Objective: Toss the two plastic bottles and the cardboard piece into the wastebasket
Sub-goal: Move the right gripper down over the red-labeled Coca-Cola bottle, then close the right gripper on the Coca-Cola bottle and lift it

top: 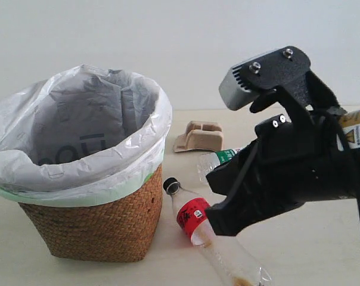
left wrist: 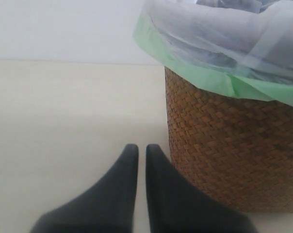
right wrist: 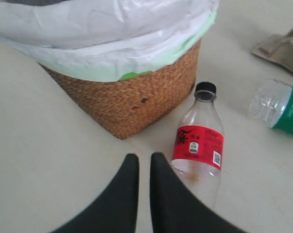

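Note:
The wicker wastebasket point(top: 90, 232) point(left wrist: 224, 155) point(right wrist: 132, 102), lined with a white bag, stands at the left. Beside it on the table lies the red-label bottle point(top: 192, 215) point(right wrist: 199, 145), its black cap towards the basket. Behind it the green-label bottle point(top: 219, 158) point(right wrist: 282, 109) lies partly hidden by my right arm. At the back sits the tan cardboard piece point(top: 198, 136) point(right wrist: 282, 48). My right gripper point(top: 214, 221) point(right wrist: 145, 158) hovers shut and empty well above the table, short of the red-label bottle. Near the basket's wicker wall my left gripper point(left wrist: 138, 148) is shut and empty; the exterior view does not show it.
A plain white wall point(top: 180, 36) rises behind the pale table point(top: 323, 250). The right arm's black body and grey camera housing point(top: 245, 83) fill the right of the exterior view.

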Robot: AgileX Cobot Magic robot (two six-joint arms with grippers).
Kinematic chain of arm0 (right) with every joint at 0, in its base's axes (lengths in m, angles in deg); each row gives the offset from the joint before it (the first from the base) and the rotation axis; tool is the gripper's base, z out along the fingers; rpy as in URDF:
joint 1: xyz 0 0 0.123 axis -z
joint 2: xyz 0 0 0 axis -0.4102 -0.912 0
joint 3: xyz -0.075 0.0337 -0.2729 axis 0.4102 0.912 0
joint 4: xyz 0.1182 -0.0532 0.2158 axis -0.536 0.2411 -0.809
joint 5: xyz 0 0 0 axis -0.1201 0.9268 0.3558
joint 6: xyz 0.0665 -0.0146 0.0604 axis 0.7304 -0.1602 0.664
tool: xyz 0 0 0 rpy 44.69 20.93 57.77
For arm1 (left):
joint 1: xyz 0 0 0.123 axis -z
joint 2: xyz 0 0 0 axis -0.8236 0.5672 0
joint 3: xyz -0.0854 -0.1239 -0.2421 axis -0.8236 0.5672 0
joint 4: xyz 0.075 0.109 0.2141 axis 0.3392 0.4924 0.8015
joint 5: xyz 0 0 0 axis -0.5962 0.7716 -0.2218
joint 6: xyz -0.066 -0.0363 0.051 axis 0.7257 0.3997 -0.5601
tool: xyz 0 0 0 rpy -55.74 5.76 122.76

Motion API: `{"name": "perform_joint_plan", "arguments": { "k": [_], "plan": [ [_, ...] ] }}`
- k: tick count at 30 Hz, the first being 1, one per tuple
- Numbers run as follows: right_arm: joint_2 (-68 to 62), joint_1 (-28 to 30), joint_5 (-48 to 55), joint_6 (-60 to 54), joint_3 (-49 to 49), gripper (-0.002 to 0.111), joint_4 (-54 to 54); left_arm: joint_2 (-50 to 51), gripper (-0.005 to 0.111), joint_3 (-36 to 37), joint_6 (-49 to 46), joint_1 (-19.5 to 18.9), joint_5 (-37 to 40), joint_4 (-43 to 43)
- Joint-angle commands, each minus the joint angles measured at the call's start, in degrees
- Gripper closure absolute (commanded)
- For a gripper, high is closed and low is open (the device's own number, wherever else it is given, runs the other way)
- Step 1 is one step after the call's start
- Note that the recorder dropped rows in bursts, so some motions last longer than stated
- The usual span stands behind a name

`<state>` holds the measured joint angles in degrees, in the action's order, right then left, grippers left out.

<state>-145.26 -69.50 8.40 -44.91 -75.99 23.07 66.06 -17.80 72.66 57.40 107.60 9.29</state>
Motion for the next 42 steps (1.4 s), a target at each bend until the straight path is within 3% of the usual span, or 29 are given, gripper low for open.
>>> {"name": "perform_joint_plan", "arguments": {
  "k": [1,7,9,11,14,34,38,42],
  "plan": [
    [0.8,0.2,-0.6,-8.0,1.3,0.104,-3.9,-0.1,0.101,0.2,0.5,-0.2,-0.2,0.1],
    [0.1,0.2,-1.6,-0.9,1.3,0.102,6.2,-0.1,0.101,0.2,0.5,-0.2,-0.2,0.1],
    [-0.1,0.2,-2.1,2.1,1.3,0.090,9.5,-0.1,0.101,0.2,0.5,-0.2,-0.2,0.1],
    [-0.8,0.2,-2.7,3.6,1.3,0.069,10.9,-0.1,0.101,0.2,0.5,-0.2,-0.2,0.1],
    [-3.5,0.2,-2.7,4.9,1.3,0.048,13.8,-0.1,0.101,0.2,0.5,-0.2,-0.2,0.1],
    [-28.2,0.3,-17.6,7.0,1.3,0.047,18.9,-0.1,0.101,0.2,0.5,-0.2,-0.2,0.1],
    [-30.0,4.6,-16.3,7.3,1.3,0.047,19.0,-0.1,0.101,0.2,0.5,-0.2,-0.2,0.1],
    [-32.6,5.3,-16.7,7.3,1.3,0.047,19.0,-0.1,0.101,0.2,0.5,-0.2,-0.2,0.1]
  ]
}}
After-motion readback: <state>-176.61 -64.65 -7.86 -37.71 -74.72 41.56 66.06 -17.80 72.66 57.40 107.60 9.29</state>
